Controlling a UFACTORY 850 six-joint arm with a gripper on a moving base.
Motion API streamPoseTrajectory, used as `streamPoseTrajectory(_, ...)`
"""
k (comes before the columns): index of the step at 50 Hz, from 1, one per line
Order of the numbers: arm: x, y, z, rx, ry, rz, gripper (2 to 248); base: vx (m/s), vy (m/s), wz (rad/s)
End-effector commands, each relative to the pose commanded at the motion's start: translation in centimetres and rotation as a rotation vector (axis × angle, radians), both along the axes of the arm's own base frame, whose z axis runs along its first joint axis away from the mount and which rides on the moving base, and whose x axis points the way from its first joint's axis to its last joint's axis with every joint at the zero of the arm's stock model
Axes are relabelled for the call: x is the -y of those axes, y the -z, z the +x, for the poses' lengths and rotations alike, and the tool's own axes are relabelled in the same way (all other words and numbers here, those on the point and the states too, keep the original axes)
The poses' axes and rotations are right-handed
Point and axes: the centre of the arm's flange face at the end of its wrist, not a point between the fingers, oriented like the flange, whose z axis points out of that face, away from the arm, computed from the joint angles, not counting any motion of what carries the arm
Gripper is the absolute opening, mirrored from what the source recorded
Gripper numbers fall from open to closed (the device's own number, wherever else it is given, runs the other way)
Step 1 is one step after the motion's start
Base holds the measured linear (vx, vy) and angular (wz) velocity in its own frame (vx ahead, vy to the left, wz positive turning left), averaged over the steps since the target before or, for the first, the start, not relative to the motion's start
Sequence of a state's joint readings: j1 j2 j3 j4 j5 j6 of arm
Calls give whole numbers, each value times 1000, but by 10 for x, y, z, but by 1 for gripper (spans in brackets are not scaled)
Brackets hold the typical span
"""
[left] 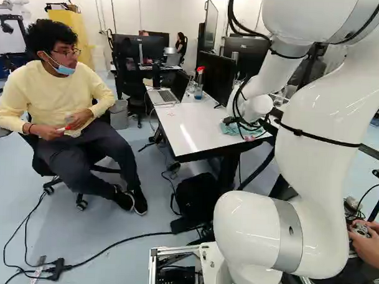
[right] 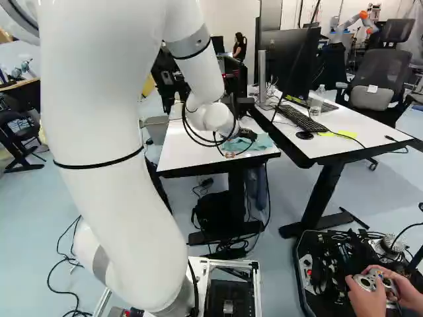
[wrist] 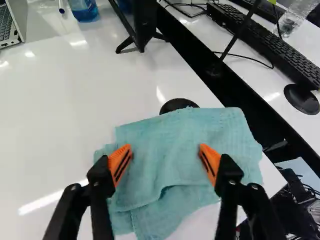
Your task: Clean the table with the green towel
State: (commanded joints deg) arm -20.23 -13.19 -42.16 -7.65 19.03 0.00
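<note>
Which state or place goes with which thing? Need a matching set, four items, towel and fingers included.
Things:
1. green towel
2. fingers
3. keyboard
4. laptop

States or places:
A. beside the round black mouse
B. lid up, on the same white table as the cloth
C. orange-padded, standing apart
D. in folded layers, near the gap between the two tables

Pairs: 1-D, 2-C, 3-A, 4-B

Robotics lab with desks, monitors and another robot.
</note>
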Motion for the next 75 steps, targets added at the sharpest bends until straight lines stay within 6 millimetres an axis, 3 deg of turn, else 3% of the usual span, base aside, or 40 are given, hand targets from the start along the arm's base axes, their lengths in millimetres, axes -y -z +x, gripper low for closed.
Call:
streamPoseTrajectory(2,0,0,0,0,0,0,201,0,0,0)
streamPoseTrajectory(3,0,0,0,0,0,0,164,0,0,0)
streamPoseTrajectory(7,0,0,0,0,0,0,164,0,0,0)
streamPoseTrajectory(8,0,0,0,0,0,0,129,0,0,0)
streamPoseTrajectory(12,0,0,0,0,0,0,129,0,0,0)
streamPoseTrajectory(13,0,0,0,0,0,0,93,0,0,0)
streamPoseTrajectory(17,0,0,0,0,0,0,93,0,0,0)
streamPoseTrajectory(18,0,0,0,0,0,0,58,0,0,0)
streamPoseTrajectory(23,0,0,0,0,0,0,58,0,0,0)
streamPoseTrajectory(24,0,0,0,0,0,0,42,0,0,0)
streamPoseTrajectory(39,0,-2,-1,3,0,-1,41,0,0,0)
streamPoseTrajectory(75,-4,-38,-8,27,0,-16,41,0,0,0)
